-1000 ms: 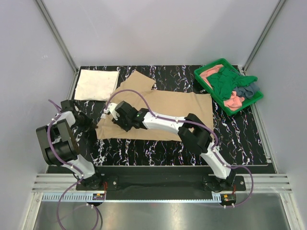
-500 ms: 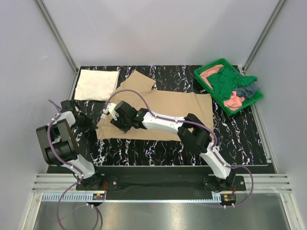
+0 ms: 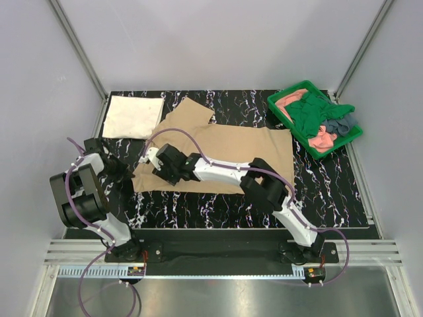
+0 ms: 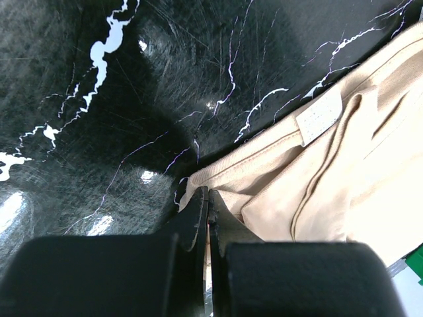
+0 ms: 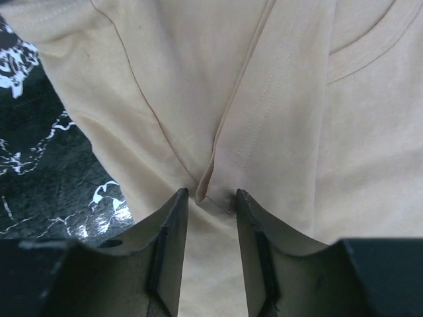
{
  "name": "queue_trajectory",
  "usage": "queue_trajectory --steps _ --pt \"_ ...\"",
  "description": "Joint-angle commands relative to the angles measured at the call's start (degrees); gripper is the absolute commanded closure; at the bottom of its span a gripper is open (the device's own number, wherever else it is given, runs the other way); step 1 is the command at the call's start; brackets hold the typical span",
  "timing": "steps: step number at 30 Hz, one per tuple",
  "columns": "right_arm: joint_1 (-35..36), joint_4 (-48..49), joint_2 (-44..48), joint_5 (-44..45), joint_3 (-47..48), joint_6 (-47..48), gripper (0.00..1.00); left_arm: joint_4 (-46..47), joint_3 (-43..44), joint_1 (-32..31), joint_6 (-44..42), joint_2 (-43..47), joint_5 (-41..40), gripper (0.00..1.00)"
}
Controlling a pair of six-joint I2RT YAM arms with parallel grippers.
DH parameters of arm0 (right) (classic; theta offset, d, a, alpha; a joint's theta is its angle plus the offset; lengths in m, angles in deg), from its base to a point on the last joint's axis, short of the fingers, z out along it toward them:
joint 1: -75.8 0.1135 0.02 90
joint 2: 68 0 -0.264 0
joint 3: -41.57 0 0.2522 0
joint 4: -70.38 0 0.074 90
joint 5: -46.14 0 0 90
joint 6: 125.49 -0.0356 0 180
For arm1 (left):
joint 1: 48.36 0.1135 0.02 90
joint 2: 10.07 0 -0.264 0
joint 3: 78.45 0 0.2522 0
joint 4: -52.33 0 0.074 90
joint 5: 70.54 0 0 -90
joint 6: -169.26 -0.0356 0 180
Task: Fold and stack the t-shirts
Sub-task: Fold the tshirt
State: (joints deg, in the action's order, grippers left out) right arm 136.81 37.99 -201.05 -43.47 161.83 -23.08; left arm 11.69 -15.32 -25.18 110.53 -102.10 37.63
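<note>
A tan t-shirt [image 3: 231, 148] lies spread flat mid-table, one sleeve [image 3: 192, 112] pointing to the back. My left gripper [image 4: 207, 195] is shut on its hem at the shirt's left edge [image 3: 129, 174]. My right gripper [image 5: 211, 195] stands open over the shirt's left part [image 3: 158, 166], fingertips down on the cloth with a raised fold [image 5: 218, 158] between them, not pinched. A folded cream-white t-shirt [image 3: 134, 117] lies at the back left. Dark green [image 3: 309, 112], salmon-pink [image 3: 322, 140] and grey-blue [image 3: 340, 123] t-shirts are heaped in the tray.
The green plastic tray [image 3: 285, 92] sits at the back right corner. Black marbled tabletop [image 3: 198, 205] shows in front of the tan shirt. Grey walls with metal rails close in the back and sides.
My right gripper has stayed in place over the tan shirt and its jaws have widened. The left gripper has stayed put and shut.
</note>
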Motion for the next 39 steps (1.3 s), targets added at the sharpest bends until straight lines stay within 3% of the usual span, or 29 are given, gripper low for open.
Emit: queue_trajectory --steps 1,2,4,5,8,16,23,29,39 --pt "0.95 1.76 -1.15 2.34 1.87 1.22 0.59 0.77 0.73 -0.06 -0.86 -0.17 -1.30 1.00" --pt "0.95 1.76 -1.15 3.21 2.05 1.57 0.60 0.77 0.73 -0.06 -0.86 -0.26 -1.39 1.00" --pt "1.04 2.02 -1.33 5.14 2.22 1.48 0.83 0.86 0.73 -0.06 -0.86 -0.26 -1.47 1.00" --pt "1.04 2.63 -1.42 7.50 2.31 1.22 0.89 0.77 0.65 -0.06 -0.86 -0.26 -1.56 1.00" --pt "1.04 4.65 -0.28 10.68 1.17 0.69 0.98 0.68 0.65 -0.06 -1.12 -0.17 -2.18 1.00" --pt "0.51 8.43 3.50 14.30 -1.82 -2.55 0.99 -0.37 0.65 -0.15 -1.47 0.01 -4.29 1.00" --pt "-3.18 11.33 5.26 17.55 -5.50 -12.04 1.00 -1.43 1.00 -0.33 -2.26 0.10 -6.57 1.00" --pt "-7.57 16.43 10.00 15.62 -12.19 -19.77 1.00 -1.95 1.26 -0.59 -2.35 0.01 -7.45 1.00" --pt "-9.68 16.44 9.66 14.21 -14.21 -22.34 1.00 -2.48 1.70 -0.77 -2.61 -0.34 -8.51 1.00"
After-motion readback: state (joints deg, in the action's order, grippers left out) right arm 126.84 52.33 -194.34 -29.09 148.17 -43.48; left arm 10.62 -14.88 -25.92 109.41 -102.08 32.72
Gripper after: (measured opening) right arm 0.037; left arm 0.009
